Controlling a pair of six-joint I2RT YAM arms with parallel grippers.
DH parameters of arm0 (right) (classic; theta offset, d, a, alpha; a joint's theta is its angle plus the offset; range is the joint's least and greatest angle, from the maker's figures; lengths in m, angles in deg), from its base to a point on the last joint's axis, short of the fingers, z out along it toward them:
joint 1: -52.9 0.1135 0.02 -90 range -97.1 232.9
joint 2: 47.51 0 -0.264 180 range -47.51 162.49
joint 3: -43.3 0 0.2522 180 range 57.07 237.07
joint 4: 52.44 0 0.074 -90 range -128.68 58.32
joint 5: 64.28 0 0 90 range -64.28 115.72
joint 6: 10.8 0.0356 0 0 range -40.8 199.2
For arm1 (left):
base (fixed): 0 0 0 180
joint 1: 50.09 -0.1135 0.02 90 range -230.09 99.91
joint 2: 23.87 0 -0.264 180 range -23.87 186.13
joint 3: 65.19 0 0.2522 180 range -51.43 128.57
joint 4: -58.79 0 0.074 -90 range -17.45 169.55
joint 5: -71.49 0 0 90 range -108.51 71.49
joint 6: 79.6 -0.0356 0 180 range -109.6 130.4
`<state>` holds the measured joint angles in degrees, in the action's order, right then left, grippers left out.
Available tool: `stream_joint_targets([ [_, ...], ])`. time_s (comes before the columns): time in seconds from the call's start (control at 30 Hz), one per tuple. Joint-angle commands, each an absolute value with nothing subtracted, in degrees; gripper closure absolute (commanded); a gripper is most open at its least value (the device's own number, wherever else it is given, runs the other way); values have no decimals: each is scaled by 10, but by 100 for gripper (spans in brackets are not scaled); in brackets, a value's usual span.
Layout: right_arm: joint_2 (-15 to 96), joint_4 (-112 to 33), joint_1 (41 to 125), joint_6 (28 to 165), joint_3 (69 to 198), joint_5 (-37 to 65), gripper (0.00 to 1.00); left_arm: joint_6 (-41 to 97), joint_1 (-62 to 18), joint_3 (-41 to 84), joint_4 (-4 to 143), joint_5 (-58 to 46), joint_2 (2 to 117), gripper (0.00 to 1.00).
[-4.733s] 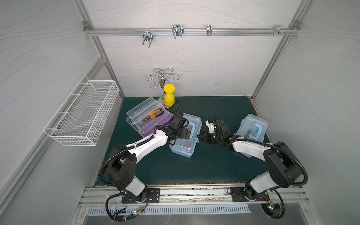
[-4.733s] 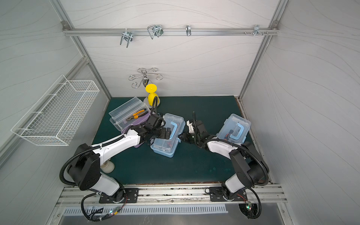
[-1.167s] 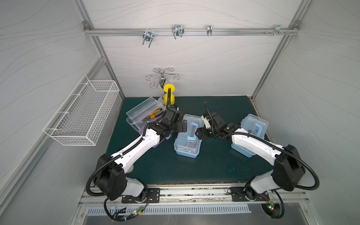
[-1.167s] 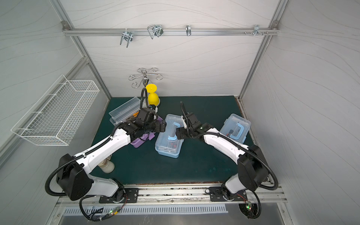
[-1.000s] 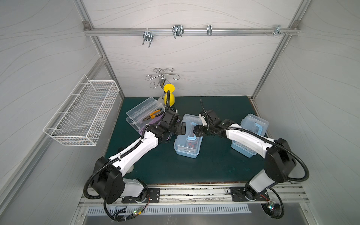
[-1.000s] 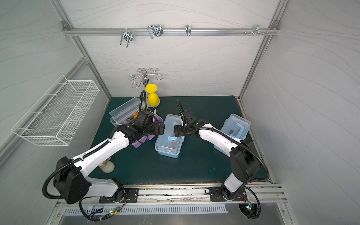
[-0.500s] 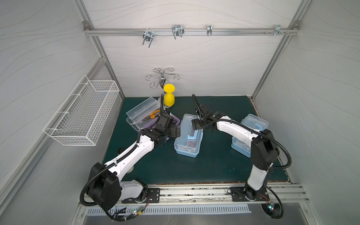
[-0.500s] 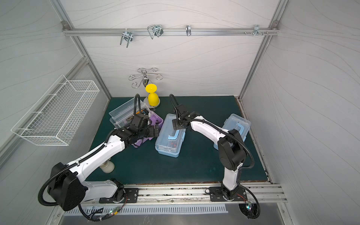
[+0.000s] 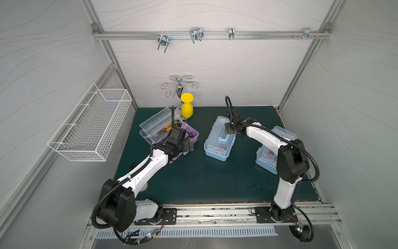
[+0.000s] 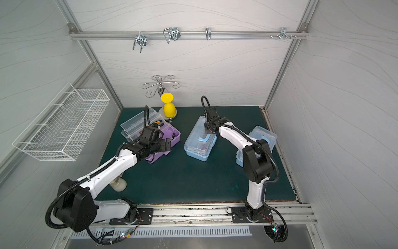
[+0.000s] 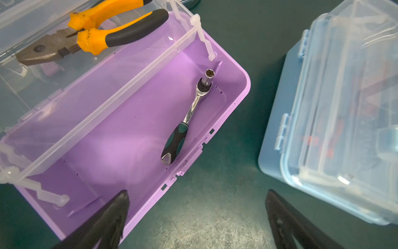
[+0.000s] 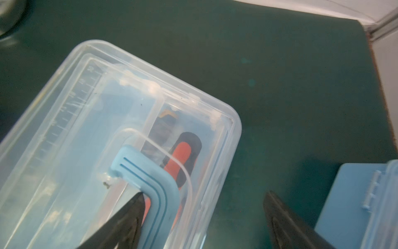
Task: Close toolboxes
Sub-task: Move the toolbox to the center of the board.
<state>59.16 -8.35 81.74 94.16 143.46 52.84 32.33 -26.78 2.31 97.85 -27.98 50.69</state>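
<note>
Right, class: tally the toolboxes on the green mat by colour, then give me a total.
Light blue toolboxes: 2
Purple toolbox: 1
Total: 3

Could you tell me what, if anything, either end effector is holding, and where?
Nothing is held; the left end effector and right end effector are both open.

The purple box (image 9: 193,134) stands open at the left, its clear lid tipped back and its clear tray lifted. The middle blue box (image 9: 217,148) has its clear lid down, blue handle on top. The right blue box (image 9: 266,160), partly hidden, looks shut too.
</note>
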Motion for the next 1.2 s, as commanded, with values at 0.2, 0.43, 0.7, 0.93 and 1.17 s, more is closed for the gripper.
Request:
stream_joint_targets([
  [0.2, 638, -31, 708, 906, 1445, 606, 12, 332, -281, 25, 959, -283, 520, 1],
  [0.43, 632, -18, 655, 917, 1446, 610, 8, 332, -291, 25, 961, -289, 530, 1],
  [0.7, 547, -38, 650, 935, 1414, 523, 4, 328, -312, 24, 936, -273, 561, 1],
  [0.93, 456, -47, 675, 941, 1387, 456, 4, 315, -313, 35, 899, -256, 608, 1],
  [1.17, 368, -78, 733, 955, 1314, 366, 4, 319, -313, 53, 890, -220, 654, 2],
])
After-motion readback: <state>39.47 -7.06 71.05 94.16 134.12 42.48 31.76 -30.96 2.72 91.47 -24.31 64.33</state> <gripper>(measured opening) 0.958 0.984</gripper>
